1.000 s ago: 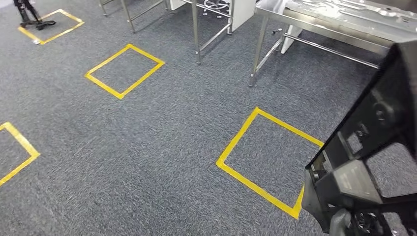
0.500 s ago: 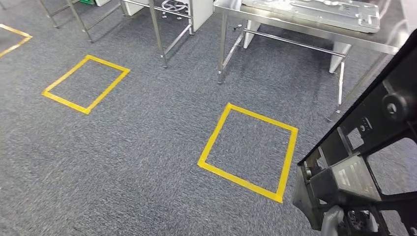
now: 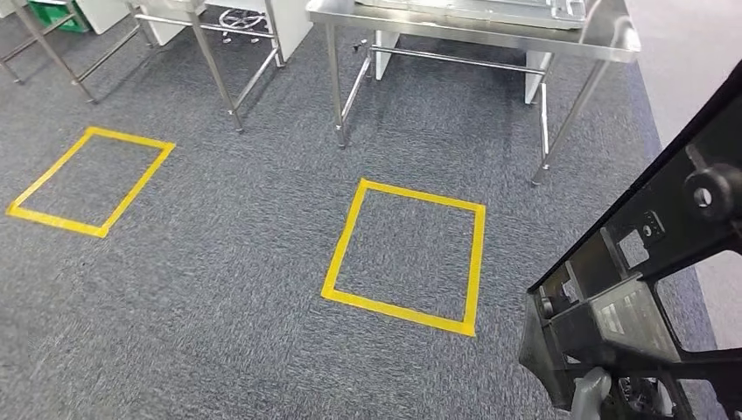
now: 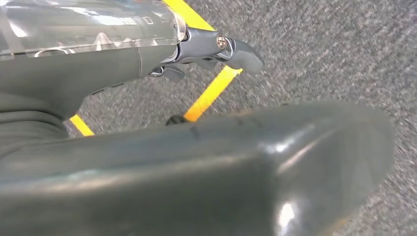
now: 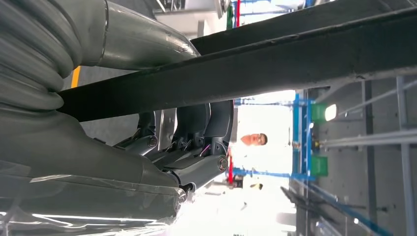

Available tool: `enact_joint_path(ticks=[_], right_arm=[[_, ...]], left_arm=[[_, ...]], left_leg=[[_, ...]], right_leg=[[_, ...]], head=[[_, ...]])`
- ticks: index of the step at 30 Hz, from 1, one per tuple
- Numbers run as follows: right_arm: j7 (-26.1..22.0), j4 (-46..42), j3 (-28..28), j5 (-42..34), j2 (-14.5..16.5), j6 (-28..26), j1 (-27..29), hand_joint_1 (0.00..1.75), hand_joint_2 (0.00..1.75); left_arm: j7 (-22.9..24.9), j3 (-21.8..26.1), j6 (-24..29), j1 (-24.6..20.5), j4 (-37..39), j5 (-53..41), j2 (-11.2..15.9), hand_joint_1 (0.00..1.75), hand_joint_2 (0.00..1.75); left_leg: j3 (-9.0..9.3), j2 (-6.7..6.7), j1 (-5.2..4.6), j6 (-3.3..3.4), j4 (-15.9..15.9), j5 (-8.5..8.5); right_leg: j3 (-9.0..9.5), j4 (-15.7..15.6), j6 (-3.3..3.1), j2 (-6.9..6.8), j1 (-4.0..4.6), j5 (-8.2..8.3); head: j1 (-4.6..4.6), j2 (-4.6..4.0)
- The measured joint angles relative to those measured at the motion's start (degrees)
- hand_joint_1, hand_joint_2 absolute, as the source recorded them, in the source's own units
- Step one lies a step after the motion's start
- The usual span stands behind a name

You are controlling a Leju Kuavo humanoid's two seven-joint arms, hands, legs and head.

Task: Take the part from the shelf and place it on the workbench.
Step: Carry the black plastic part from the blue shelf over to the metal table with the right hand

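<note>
I am seeing my right hand (image 5: 162,152) grasping the black part (image 3: 647,289), its fingers (image 5: 196,132) wrapping over a dark bar of it, low on my right side over the grey carpet (image 3: 219,289). My left hand (image 4: 196,54) is hanging released above the carpet, holding nothing. The steel workbench (image 3: 490,26) is standing ahead, beyond a yellow tape square (image 3: 407,258).

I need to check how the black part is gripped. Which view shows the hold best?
The right wrist view: the right hand wraps its dark fingers around a bar of the black part. The head view shows the part's frame, the grip mostly cropped.
</note>
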Motion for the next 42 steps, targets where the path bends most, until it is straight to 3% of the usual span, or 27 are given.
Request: enact_joint_path(ticks=[2,4,5,7,9,11,13,15,16,18,20,21,22,23,24,26,27,29,30,32,33,34,36,37,38,41,42], right_arm=[[0.0,0.06,0.21,-0.02,-0.05,0.01,-0.11,1.75,1.75],[0.02,0.22,0.38,0.0,-0.09,0.02,-0.18,1.75,1.75],[0.02,0.33,0.43,0.07,-0.1,-0.04,-0.18,1.75,1.75],[0.03,0.55,0.52,0.38,-0.11,-0.38,-0.17,1.75,1.75],[0.03,0.75,0.57,1.17,-0.13,-1.21,-0.15,1.75,1.75],[0.03,0.91,0.62,2.1,-0.13,-2.01,-0.09,1.75,1.75],[0.02,1.02,0.67,2.65,-0.14,-2.27,-0.04,1.75,1.75],[0.04,1.14,0.72,2.88,-0.16,-2.42,-0.04,1.75,1.75],[0.04,1.19,0.76,2.96,-0.17,-2.56,-0.11,1.75,1.75],[0.02,1.31,0.96,3.27,-0.2,-2.94,-0.22,1.75,1.75],[0.02,1.46,1.11,3.91,-0.26,-3.44,-0.25,1.75,1.75],[0.03,1.53,1.15,4.43,-0.32,-3.81,-0.26,1.75,1.75],[0.03,1.56,1.19,5.01,-0.4,-4.22,-0.26,1.75,1.75],[0.03,1.59,1.24,5.57,-0.5,-4.7,-0.26,1.75,1.75],[0.02,1.6,1.28,6.1,-0.62,-5.19,-0.27,1.75,1.75],[0.1,1.63,1.39,6.86,-0.92,-6.08,-0.4,1.75,1.75],[0.13,1.57,1.46,7.17,-1.04,-6.54,-0.44,1.75,1.75],[0.19,1.32,1.59,7.57,-1.22,-7.35,-0.52,1.75,1.75],[0.22,1.19,1.62,7.73,-1.28,-7.71,-0.56,1.75,1.75],[0.33,1.08,1.66,7.92,-1.37,-8.24,-0.67,1.75,1.75],[0.37,1.07,1.68,7.99,-1.42,-8.4,-0.69,1.75,1.75],[0.39,1.07,1.71,8.02,-1.46,-8.45,-0.7,1.75,1.75],[0.4,1.07,1.73,8.04,-1.5,-8.46,-0.7,1.75,1.75],[0.41,1.07,1.73,8.04,-1.51,-8.46,-0.71,1.75,1.75],[0.43,1.07,1.74,8.03,-1.51,-8.46,-0.71,1.75,1.75],[0.93,1.15,1.84,7.24,-1.67,-8.46,-0.79,1.75,1.75],[1.18,1.16,1.93,6.79,-1.78,-8.49,-0.82,1.75,1.75]], left_arm=[[-0.03,0.14,-0.21,0.1,0.0,0.1,0.17,0.0,0.0],[-0.04,0.2,-0.43,0.32,0.0,0.21,0.25,0.0,0.0],[-0.08,0.21,-0.63,0.41,0.0,0.3,0.27,0.0,0.0],[-0.27,0.26,-1.17,0.49,0.0,0.48,0.34,0.0,0.0],[-0.55,0.32,-1.67,0.41,0.0,0.59,0.52,0.0,0.0],[-0.77,0.36,-1.99,0.13,0.0,0.6,0.68,0.0,0.0],[-0.91,0.36,-2.21,-0.04,0.0,0.58,0.69,0.0,0.0],[-0.96,0.36,-2.34,0.18,0.0,0.48,0.64,0.0,0.0],[-0.98,0.37,-2.4,0.33,0.0,0.41,0.65,0.0,0.0],[-1.02,0.38,-2.46,0.59,0.0,0.29,0.76,0.0,0.0],[-1.0,0.38,-2.49,0.83,0.0,0.21,0.81,0.0,0.0],[-0.96,0.38,-2.51,0.98,0.0,0.16,0.82,0.0,0.0],[-0.92,0.38,-2.54,1.09,0.0,0.11,0.81,0.0,0.0],[-0.87,0.38,-2.6,1.18,0.01,0.05,0.79,0.0,0.0],[-0.8,0.38,-2.66,1.23,0.01,-0.01,0.78,0.0,0.0],[-0.66,0.38,-2.79,1.24,0.01,-0.11,0.77,0.0,0.0],[-0.6,0.38,-2.86,1.21,0.01,-0.15,0.79,0.0,0.0],[-0.54,0.38,-2.97,0.94,0.01,-0.14,0.84,0.0,0.0],[-0.51,0.38,-3.03,0.76,0.01,-0.11,0.85,0.0,0.0],[-0.45,0.37,-3.09,0.51,0.01,-0.11,0.84,0.0,0.0],[-0.42,0.36,-3.11,0.52,0.01,-0.11,0.84,0.0,0.0],[-0.39,0.36,-3.12,0.64,0.02,-0.11,0.83,0.0,0.0],[-0.36,0.36,-3.11,1.03,0.02,-0.09,0.82,0.0,0.0],[-0.36,0.36,-3.11,1.22,0.02,-0.09,0.83,0.0,0.0],[-0.36,0.37,-3.11,1.41,0.02,-0.09,0.84,0.0,0.0],[-0.19,0.49,-3.06,2.06,0.01,-0.05,1.17,0.0,0.0],[-0.11,0.52,-3.04,2.15,0.0,-0.02,1.27,0.0,0.0]], left_leg=[[-2.57,-3.24,0.23,-0.43,5.88,-3.56],[-6.32,-4.39,0.26,-0.59,13.73,-6.76],[-7.38,-4.45,0.26,-0.59,15.61,-6.8],[-6.4,-4.58,0.27,-0.4,12.46,-3.45],[-3.01,-5.17,0.21,0.14,4.19,0.34],[-1.1,-5.68,-0.02,0.89,-0.52,0.86],[-0.58,-5.68,-0.05,1.74,-1.35,0.37],[0.52,-5.47,0.14,2.55,-1.85,0.42],[1.22,-5.31,0.21,2.83,-1.94,0.32],[2.27,-4.91,0.19,3.0,-2.02,-0.36],[3.4,-4.61,0.21,2.89,-2.06,-1.46],[4.19,-4.51,0.25,2.79,-2.12,-2.14],[5.15,-4.45,0.29,2.68,-2.2,-2.9],[6.18,-4.38,0.32,2.51,-2.29,-3.78],[7.21,-4.27,0.31,2.28,-2.36,-4.7],[8.84,-4.01,0.25,1.52,-3.05,-6.22],[9.8,-3.81,0.21,1.08,-3.49,-6.49],[10.31,-3.67,0.26,0.22,-1.81,-4.98],[8.98,-3.83,0.31,-0.09,1.65,-3.3],[3.07,-4.31,0.4,-0.45,10.77,-1.67],[-0.16,-4.44,0.39,-0.57,14.2,-2.91],[-2.96,-4.47,0.39,-0.61,16.03,-5.59],[-7.13,-4.48,0.33,-0.61,15.87,-11.32],[-8.64,-4.48,0.26,-0.48,14.25,-12.27],[-9.88,-4.49,0.11,-0.19,11.77,-10.56],[-11.71,-5.72,-0.48,1.18,4.54,4.71],[-11.46,-6.04,-0.69,1.6,3.54,7.37]], right_leg=[[-0.14,-0.19,-0.56,1.21,-0.2,0.29],[-0.29,-0.13,-0.76,2.73,-0.11,0.35],[-0.29,-0.08,-0.78,3.58,-0.07,0.35],[-0.13,0.04,-0.75,5.12,-0.04,0.17],[0.08,0.31,-0.45,6.18,0.05,-0.35],[0.21,0.28,0.21,6.8,0.12,-1.05],[0.41,0.6,1.0,6.88,0.18,-0.82],[0.31,2.23,1.6,5.57,0.19,-0.91],[-0.64,4.09,1.78,4.53,0.13,-1.77],[-5.03,10.78,2.25,2.66,0.0,-4.32],[-9.86,16.13,2.59,2.13,-0.14,-6.5],[-11.06,16.22,2.6,2.02,-0.18,-6.82],[-11.32,14.48,2.54,1.9,-0.21,-6.25],[-10.94,11.28,2.38,1.66,-0.2,-4.23],[-10.48,8.18,2.1,1.26,-0.12,-0.68],[-9.67,4.48,1.37,0.57,0.46,4.14],[-9.25,4.14,0.92,0.56,0.71,4.76],[-7.35,3.45,-0.05,1.11,0.81,3.06],[-5.99,2.82,-0.48,1.34,0.7,2.26],[-3.07,1.65,-1.12,1.54,0.46,0.75],[-1.57,1.18,-1.31,1.7,0.43,-0.12],[-0.01,0.75,-1.4,1.98,0.41,-1.05],[3.34,0.05,-1.43,2.63,0.44,-3.09],[5.06,-0.2,-1.38,2.89,0.47,-4.21],[6.72,-0.38,-1.31,3.07,0.51,-5.4],[10.14,-0.83,-0.61,4.09,0.38,-8.74],[10.98,-1.13,-0.2,4.45,0.24,-9.28]], head=[[-0.07,0.0],[-0.07,0.0],[-0.07,0.0],[-0.07,0.0],[-0.07,0.0],[-0.04,0.0],[-0.01,0.0],[0.17,0.0],[0.35,0.0],[0.69,0.0],[0.7,0.0],[0.71,0.0],[0.72,0.0],[0.73,0.0],[0.75,0.0],[0.77,0.0],[0.8,0.0],[0.82,0.0],[0.75,0.0],[0.51,0.0],[0.38,0.0],[0.33,0.0],[0.29,0.0],[0.28,0.0],[0.27,0.0],[0.39,0.0],[0.38,0.0]])
